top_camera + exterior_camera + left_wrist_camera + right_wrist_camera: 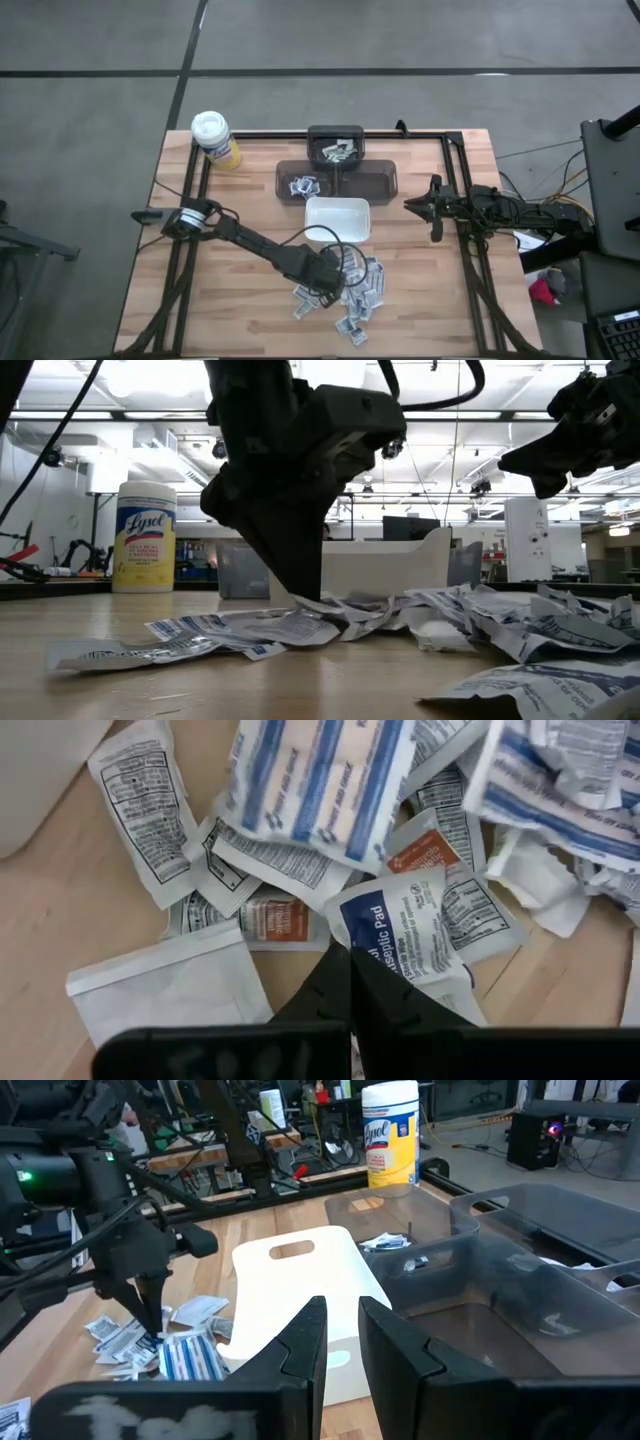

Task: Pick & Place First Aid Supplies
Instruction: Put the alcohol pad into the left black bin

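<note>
Because the first aid packets (350, 295) lie loose and overlapping on the desk (240, 310), just in front of the white dish (337, 218), a single packet must be separated at its edge. The left pincer (350, 982) stands at the pile, fingers together, tips against a blue-printed antiseptic packet (400, 935); whether it grips one, I cannot tell. The right pincer (342, 1342) waits beside the grey bins (340, 180), fingers slightly apart, empty.
</note>
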Controlling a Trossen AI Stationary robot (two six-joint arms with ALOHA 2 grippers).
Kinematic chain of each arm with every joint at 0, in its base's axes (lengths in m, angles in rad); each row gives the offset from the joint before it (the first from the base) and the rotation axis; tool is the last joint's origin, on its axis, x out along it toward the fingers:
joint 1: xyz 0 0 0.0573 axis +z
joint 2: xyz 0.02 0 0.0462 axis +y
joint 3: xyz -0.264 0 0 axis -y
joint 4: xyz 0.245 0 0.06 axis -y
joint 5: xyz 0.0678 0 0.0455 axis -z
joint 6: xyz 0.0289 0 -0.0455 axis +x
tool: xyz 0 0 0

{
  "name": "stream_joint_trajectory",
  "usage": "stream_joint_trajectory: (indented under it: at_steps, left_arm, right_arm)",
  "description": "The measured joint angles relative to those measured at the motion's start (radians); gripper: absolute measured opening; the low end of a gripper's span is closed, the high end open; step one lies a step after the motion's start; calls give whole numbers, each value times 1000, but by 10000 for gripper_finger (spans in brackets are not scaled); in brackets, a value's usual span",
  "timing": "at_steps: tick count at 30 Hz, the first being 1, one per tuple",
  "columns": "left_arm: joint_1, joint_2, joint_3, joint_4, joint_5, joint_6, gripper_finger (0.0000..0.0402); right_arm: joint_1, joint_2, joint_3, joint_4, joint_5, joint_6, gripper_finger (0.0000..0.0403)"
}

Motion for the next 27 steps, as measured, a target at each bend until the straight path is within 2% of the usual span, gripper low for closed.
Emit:
stream_joint_trajectory:
  at_steps: [21, 27]
  left_arm:
    - [0, -2, 0, 52, 22, -4, 0]
    - [-2, -47, 4, 17, 41, -4, 0]
  right_arm:
    - [0, 0, 0, -1, 0, 4, 59]
    - [0, 0, 0, -1, 0, 4, 59]
